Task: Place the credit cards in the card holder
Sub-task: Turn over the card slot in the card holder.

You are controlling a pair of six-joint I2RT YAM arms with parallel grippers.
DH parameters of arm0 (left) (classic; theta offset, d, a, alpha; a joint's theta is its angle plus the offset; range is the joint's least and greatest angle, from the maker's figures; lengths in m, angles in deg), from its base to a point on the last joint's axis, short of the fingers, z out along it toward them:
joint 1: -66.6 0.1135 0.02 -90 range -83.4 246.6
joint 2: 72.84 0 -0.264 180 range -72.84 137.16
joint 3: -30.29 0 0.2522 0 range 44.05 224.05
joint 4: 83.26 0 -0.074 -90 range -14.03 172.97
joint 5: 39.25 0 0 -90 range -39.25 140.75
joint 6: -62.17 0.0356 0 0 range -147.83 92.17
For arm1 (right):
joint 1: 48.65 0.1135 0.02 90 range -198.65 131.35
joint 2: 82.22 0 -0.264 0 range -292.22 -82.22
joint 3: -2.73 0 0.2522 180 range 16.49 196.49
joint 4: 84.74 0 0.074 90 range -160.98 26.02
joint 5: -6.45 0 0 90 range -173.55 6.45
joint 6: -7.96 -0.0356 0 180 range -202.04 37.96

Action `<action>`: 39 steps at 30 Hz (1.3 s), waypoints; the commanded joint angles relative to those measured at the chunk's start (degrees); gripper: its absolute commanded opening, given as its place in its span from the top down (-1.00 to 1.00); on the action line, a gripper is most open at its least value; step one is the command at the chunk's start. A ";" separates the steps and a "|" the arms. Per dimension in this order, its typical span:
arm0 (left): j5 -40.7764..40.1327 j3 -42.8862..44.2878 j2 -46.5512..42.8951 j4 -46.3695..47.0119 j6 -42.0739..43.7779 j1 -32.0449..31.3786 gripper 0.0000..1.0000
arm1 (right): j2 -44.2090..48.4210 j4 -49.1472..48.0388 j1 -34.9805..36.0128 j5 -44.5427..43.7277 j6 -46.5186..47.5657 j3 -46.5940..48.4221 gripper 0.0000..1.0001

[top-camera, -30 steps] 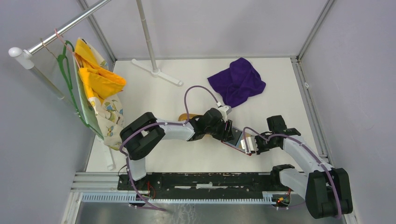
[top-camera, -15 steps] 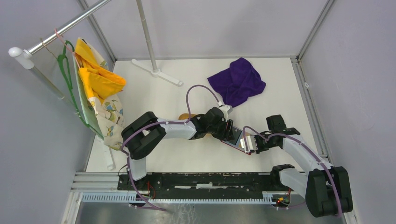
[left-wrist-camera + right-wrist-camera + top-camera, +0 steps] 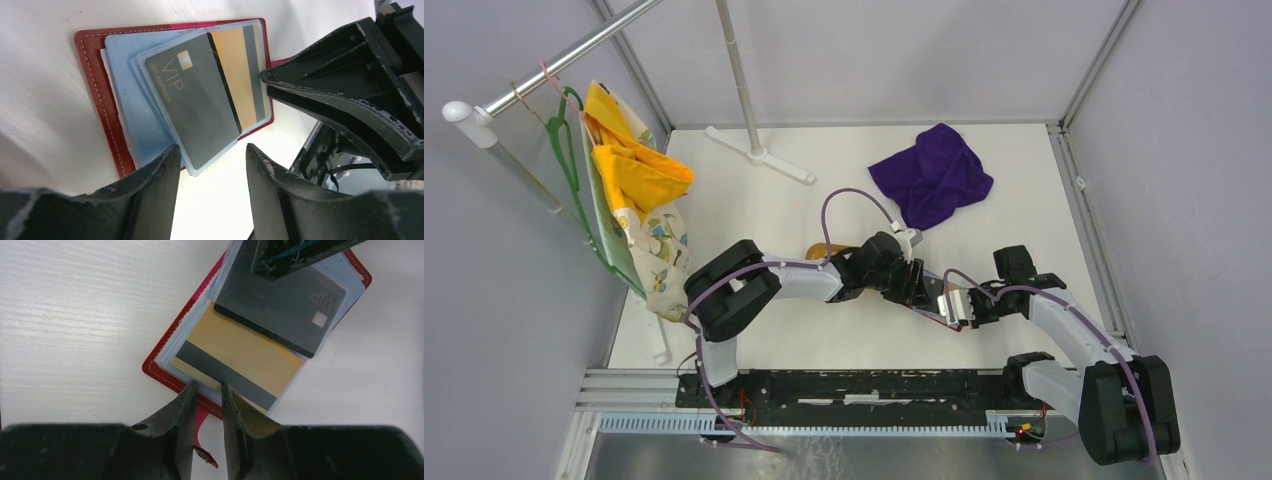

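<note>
The red card holder (image 3: 95,95) lies open on the white table, its clear sleeves fanned out. A grey credit card (image 3: 197,107) marked VIP fills the top sleeve. A gold card with a dark stripe (image 3: 240,357) sits in the sleeve beneath it. My left gripper (image 3: 210,155) hangs open just over the holder's corner, with nothing between its fingers. My right gripper (image 3: 207,390) is closed to a narrow gap at the holder's (image 3: 160,371) near edge. The red snap tab (image 3: 202,415) runs between its fingers. In the top view both grippers meet over the holder and hide most of it.
A tan wooden tray (image 3: 822,250) shows behind the left arm. A purple cloth (image 3: 932,175) lies at the back right. A white stand foot (image 3: 759,155) sits at the back, and clothes on a green hanger (image 3: 634,190) hang at the left.
My left gripper has shifted slightly. The right gripper has stayed put.
</note>
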 commanded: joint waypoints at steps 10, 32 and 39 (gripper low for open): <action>5.79 -1.74 -2.14 11.17 -6.74 -0.73 -0.12 | -0.77 0.04 0.21 -1.83 -3.39 0.86 0.25; 0.61 -1.87 -6.07 5.35 -3.08 -0.79 -0.13 | 0.69 0.85 -1.22 1.76 -7.35 3.97 0.12; -0.90 -1.62 -6.29 3.40 -1.92 -0.79 -0.11 | 1.30 -0.91 -2.47 2.36 -10.15 4.01 0.12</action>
